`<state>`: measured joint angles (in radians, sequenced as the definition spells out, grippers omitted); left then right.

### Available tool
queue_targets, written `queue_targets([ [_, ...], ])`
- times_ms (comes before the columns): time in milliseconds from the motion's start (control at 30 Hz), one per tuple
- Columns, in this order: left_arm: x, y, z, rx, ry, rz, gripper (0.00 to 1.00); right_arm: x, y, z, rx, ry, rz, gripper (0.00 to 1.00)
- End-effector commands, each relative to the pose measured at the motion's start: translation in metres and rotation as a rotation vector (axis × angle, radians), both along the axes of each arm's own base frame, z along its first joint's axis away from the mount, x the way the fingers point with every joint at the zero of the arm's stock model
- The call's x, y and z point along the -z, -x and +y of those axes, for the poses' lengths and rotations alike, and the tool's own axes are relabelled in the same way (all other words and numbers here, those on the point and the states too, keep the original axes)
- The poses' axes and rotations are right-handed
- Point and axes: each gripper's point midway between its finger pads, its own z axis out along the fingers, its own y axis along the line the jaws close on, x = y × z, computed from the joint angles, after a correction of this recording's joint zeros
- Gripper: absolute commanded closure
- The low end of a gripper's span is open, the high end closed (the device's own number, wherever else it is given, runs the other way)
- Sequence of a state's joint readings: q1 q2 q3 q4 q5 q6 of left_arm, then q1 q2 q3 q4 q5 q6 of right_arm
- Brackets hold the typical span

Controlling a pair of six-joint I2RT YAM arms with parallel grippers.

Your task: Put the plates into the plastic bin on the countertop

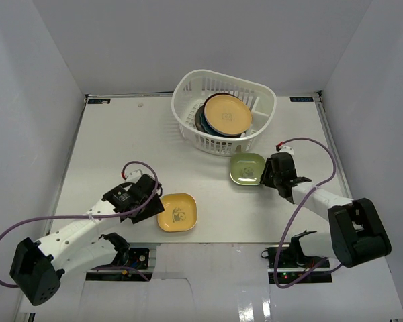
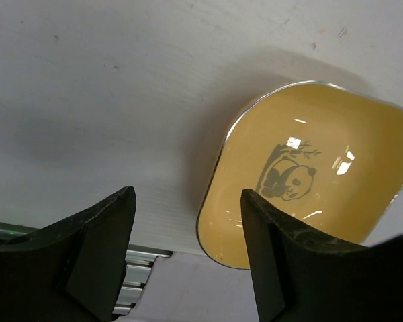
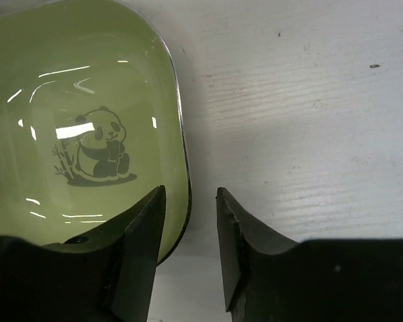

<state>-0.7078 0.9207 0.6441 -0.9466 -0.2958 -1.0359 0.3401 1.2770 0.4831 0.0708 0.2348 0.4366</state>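
**Two plates outside the bin, your grippers at their rims**

Your left gripper [image 1: 154, 204] sits low over the countertop [image 1: 114, 147] at the near left, right at the left edge of the yellow plate [image 1: 177, 212]. In the left wrist view its fingers [image 2: 101, 248] are wide apart. The plate's left rim falls in the gap, with one finger over the plate and the other over bare table. You can't tell from here whether either finger touches it. That plate is square, lies flat close to the near edge, and has a panda print [image 2: 287, 180] in its well.

Your right gripper [image 1: 265, 173] is at the right edge of the green plate [image 1: 247, 168]. The right wrist view shows its fingers apart by a narrow gap and straddling the rim. One is over the well and one over the countertop, and a strip of white shows between the rim and the outer finger, so nothing is clamped.

The green plate lies flat just in front of the plastic bin [image 1: 188, 124]; whether they touch can't be told. The bin stands at the far middle-right of the countertop. Inside it an orange-yellow plate [image 1: 227, 114] lies on top of darker plates [image 1: 201, 122]
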Motion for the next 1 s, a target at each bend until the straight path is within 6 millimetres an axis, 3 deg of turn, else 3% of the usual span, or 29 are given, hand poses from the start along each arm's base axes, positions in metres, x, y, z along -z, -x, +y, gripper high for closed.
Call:
queue_targets([
  [0,0.012,0.002,-0.011,-0.011,0.065,0.026,0.26,-0.024,-0.025,0.013,-0.012,-0.07,-0.094,0.63],
  [33,0.015,0.002,-0.013,-0.003,0.07,0.028,0.26,-0.02,-0.021,0.013,-0.013,-0.069,-0.083,0.74],
  [133,0.02,0.001,-0.016,0.014,0.073,0.029,0.26,-0.014,-0.007,0.007,-0.008,-0.061,-0.068,0.92],
  [233,0.021,-0.003,-0.019,0.026,0.078,0.018,0.26,-0.028,0.01,0.014,-0.052,-0.116,-0.099,0.92],
  [333,0.025,-0.005,-0.021,0.034,0.086,0.009,0.28,-0.054,0.031,0.033,-0.152,-0.213,-0.152,0.92],
  [433,0.03,-0.006,-0.022,0.035,0.086,0.006,0.33,-0.093,0.049,0.05,-0.251,-0.294,-0.199,0.92],
  [533,0.035,-0.006,-0.021,0.033,0.087,0.004,0.42,-0.159,0.046,0.056,-0.29,-0.343,-0.348,0.92],
  [567,0.035,-0.006,-0.022,0.033,0.09,0.002,0.45,-0.174,0.038,0.053,-0.273,-0.328,-0.389,0.92],
  [600,0.034,-0.006,-0.022,0.033,0.093,-0.003,0.48,-0.203,0.029,0.053,-0.269,-0.323,-0.456,0.92],
  [633,0.035,-0.007,-0.021,0.029,0.094,-0.007,0.57,-0.214,0.016,0.045,-0.232,-0.274,-0.491,0.92],
  [667,0.035,-0.007,-0.021,0.028,0.097,-0.01,0.61,-0.209,0.001,0.047,-0.222,-0.245,-0.462,0.92],
  [700,0.035,-0.007,-0.021,0.027,0.098,-0.013,0.65,-0.237,-0.013,0.05,-0.219,-0.243,-0.51,0.92],
  [733,0.034,-0.008,-0.022,0.029,0.104,-0.021,0.68,-0.245,-0.026,0.051,-0.207,-0.23,-0.526,0.92],
  [767,0.033,-0.008,-0.021,0.033,0.103,-0.024,0.78,-0.237,-0.045,0.056,-0.201,-0.212,-0.498,0.92],
  [833,0.031,-0.008,-0.023,0.043,0.107,-0.034,0.88,-0.276,-0.079,0.06,-0.172,-0.218,-0.6,0.92],
  [867,0.029,-0.009,-0.023,0.047,0.112,-0.038,0.97,-0.255,-0.104,0.066,-0.165,-0.184,-0.543,0.92],
  [900,0.028,-0.009,-0.024,0.057,0.113,-0.041,1.0,-0.251,-0.12,0.066,-0.154,-0.171,-0.519,0.92],
  [933,0.027,-0.009,-0.025,0.064,0.117,-0.046,1.0,-0.273,-0.137,0.07,-0.157,-0.186,-0.554,0.92],
  [967,0.023,-0.01,-0.027,0.074,0.128,-0.057,1.0,-0.245,-0.159,0.076,-0.151,-0.169,-0.493,0.92],
])
